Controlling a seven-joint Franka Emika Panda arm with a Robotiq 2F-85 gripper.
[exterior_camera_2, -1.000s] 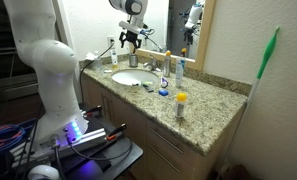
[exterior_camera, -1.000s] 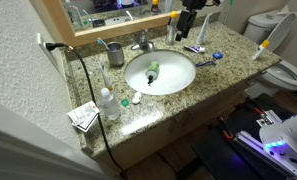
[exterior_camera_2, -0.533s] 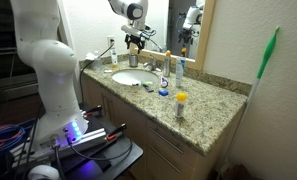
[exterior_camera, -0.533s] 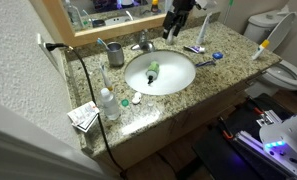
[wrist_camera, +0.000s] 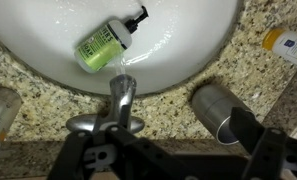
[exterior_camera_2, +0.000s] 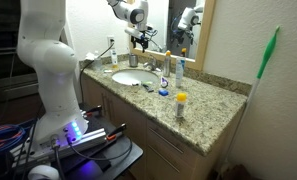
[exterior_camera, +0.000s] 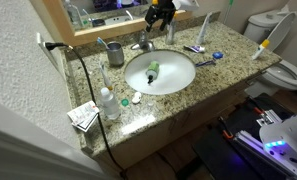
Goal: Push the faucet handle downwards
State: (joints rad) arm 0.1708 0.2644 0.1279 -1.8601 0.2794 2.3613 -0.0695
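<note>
Granite bench (exterior_camera: 148,112) below a mirror, white basin (exterior_camera: 173,78) sunk in its middle; green bottle (wrist_camera: 106,45) lying on its side inside the basin, pump end away from the far wall in the wrist view; chrome faucet handle (wrist_camera: 121,100) at the basin's back rim, pointing over the bowl, with a grey cup (wrist_camera: 220,110) near it on the granite; end effector (wrist_camera: 178,165) hanging above the faucet, released, fingers (wrist_camera: 93,160) spread wide; handle apart from both fingers, nearer one than the other; hard to tell height above the handle.
</note>
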